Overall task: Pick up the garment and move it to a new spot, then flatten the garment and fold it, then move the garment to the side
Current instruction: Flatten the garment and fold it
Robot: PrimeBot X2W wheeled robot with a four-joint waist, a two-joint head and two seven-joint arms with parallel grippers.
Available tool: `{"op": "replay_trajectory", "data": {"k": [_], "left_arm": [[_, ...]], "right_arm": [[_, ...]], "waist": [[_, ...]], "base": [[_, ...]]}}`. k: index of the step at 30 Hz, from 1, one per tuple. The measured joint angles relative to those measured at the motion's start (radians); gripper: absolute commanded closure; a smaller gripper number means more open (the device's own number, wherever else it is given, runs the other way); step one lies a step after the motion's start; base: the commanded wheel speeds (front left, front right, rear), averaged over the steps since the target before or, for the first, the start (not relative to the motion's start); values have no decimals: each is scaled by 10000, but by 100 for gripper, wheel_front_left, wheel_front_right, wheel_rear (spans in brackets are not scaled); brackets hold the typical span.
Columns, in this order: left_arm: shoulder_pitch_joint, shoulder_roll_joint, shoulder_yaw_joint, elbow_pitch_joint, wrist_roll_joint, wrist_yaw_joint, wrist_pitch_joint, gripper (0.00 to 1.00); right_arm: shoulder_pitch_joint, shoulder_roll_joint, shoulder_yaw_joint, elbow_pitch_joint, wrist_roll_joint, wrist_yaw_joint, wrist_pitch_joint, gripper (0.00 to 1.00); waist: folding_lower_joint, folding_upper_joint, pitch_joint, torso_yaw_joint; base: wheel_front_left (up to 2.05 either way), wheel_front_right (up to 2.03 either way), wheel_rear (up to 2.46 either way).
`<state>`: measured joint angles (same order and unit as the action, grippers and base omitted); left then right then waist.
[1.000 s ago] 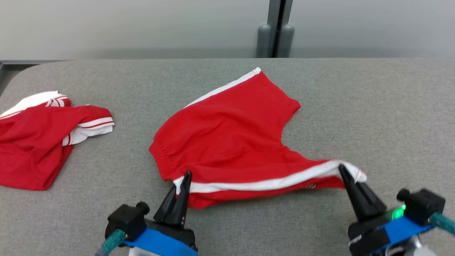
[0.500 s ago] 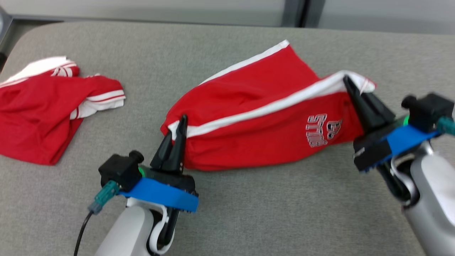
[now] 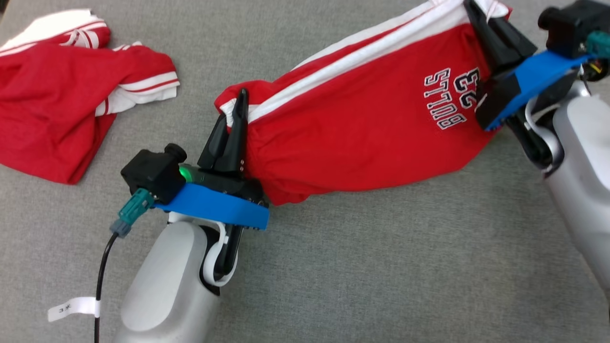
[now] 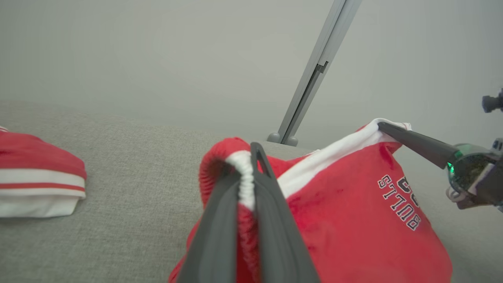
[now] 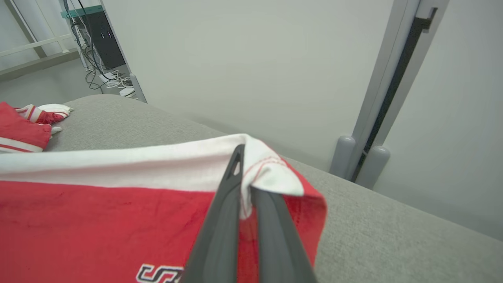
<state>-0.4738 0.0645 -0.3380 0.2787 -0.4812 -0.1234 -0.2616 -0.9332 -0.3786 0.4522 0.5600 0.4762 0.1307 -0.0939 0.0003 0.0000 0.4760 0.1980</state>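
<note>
Jaws of the left gripper (image 3: 238,107) and right gripper (image 3: 474,12) are pinched tight on the red shorts (image 3: 362,119), which are stretched between them above the grey table (image 3: 381,267).
One grip nips the gathered elastic waistband (image 4: 245,177), the other the white-trimmed hem (image 5: 267,169). The cloth is a soft red knit with a white side stripe (image 3: 362,52) along its upper edge and outlined block lettering (image 3: 450,97) near the hem end — turned sideways in the head view. Its long axis crosses the table's middle, waistband toward the table's left, hem toward its right and far side, the cloth sagging in a rounded belly. The table is a coarse woven pad — at its left end lies a crumpled red-and-white garment (image 3: 47,105).
</note>
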Motion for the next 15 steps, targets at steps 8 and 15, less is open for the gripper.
{"op": "replay_trajectory", "data": {"k": [8,15], "left_arm": [[-513,-109,15,382,144,-10,2,100],[-790,-128,-111,895,50,-25,0,10]], "right_arm": [[-1488,336,759,2107,199,0,-255,100],[-2108,727,1331,3475,642,0,-453,0]], "waist": [[0,0,631,282],[-1,0,706,214]], "base": [[0,0,0],[0,0,0]]}}
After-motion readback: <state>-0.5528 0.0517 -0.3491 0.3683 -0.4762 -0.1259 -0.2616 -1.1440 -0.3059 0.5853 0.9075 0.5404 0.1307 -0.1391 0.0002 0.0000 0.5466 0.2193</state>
